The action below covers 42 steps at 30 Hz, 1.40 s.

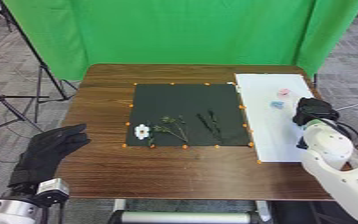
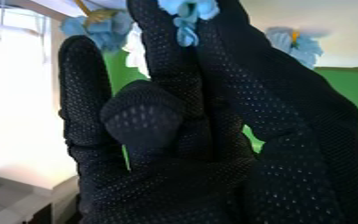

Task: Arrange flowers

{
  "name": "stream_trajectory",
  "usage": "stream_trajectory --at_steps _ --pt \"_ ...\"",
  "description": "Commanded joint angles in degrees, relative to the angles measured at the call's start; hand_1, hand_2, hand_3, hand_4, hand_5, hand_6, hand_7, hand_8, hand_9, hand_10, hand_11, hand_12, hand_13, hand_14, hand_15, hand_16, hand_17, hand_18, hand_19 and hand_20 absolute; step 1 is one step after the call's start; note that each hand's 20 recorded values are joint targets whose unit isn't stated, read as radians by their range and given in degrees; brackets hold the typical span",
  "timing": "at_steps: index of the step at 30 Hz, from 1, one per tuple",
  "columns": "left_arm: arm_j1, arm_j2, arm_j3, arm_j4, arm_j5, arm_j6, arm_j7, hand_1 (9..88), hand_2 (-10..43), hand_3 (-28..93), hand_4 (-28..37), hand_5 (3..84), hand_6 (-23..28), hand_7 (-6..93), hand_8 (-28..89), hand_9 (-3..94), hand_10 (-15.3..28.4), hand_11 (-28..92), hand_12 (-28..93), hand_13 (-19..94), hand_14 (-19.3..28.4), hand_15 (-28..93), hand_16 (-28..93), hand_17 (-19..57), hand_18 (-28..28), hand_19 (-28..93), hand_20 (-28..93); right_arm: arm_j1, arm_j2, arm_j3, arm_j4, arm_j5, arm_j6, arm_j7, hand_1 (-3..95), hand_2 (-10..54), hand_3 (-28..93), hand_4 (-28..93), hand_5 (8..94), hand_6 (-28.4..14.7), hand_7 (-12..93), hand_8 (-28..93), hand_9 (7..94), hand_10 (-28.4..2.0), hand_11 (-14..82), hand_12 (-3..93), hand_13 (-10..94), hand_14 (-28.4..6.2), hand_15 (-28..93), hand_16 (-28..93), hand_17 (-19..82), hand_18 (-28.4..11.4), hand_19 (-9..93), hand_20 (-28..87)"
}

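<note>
Wooden table (image 1: pixel 113 172), seemingly frilled flower (image 1: pixel 142 131)

Room ran along the table (image 1: pixel 106 112) between the left hand (image 1: pixel 55 150) and black sheet (image 1: pixel 175 100); sprigs (image 1: pixel 168 130) and a white flower (image 1: pixel 142 131) obstructed the sheet's nearer part. The right hand (image 1: pixel 315 111) blocked the white sheet's (image 1: pixel 273 130) outer edge.

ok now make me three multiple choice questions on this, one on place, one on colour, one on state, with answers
1. Where is the white flower?
A) on the floor
B) on the black sheet
C) in the left hand

2. What colour is the flower beside the pink flower?
A) blue
B) red
C) yellow

3. How are the green sprigs?
A) upright in a vase
B) tied in a bunch
C) lying loose

1 B: it lies near the sheet's front left corner.
2 A: its petals are light blue.
3 C: their stems spread apart, untied.
</note>
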Motion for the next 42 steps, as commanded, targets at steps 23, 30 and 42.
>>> stream_trajectory --at_steps 23,30,42 --pt "1.8 -1.22 -2.28 -1.02 0.45 -0.59 -0.8 30.2 3.2 79 -15.8 53.4 16.1 14.9 -9 44.2 22.7 43 11 30 27.2 64 -14 -9.4 20.8 59 14 23.0 -21.3 -27.2 -6.1 0.2 0.6 -13.4 57.0 -9.5 78 -28 76.1 0.1 36 2 87.8 -5.3 18.2 37.7 82 -2.5 76 22 41 -15.9 92 -6" --pt "-1.2 -1.56 -0.9 0.21 0.75 -1.8 -1.59 30.1 3.2 79 -15.8 53.4 16.1 14.9 -9 44.2 22.7 43 11 30 27.2 64 -14 -9.3 20.7 59 14 19.1 -33.6 -25.2 1.9 -5.1 -1.6 -16.4 56.9 -9.5 78 -28 75.9 0.3 36 2 87.8 -5.3 18.3 37.9 82 -2.6 76 22 41 -15.8 92 -6" --pt "-6.4 -0.31 0.75 1.67 1.28 -3.3 -2.93 30.1 3.2 79 -15.7 53.4 16.1 14.8 -9 44.2 22.7 43 11 30 27.3 64 -14 -9.4 20.8 59 14 19.0 -39.2 -23.5 9.2 -8.6 0.1 -13.0 56.6 -9.5 78 -28 75.4 0.6 37 2 87.4 -5.2 18.6 37.9 81 -2.9 75 22 41 -15.5 92 -7"
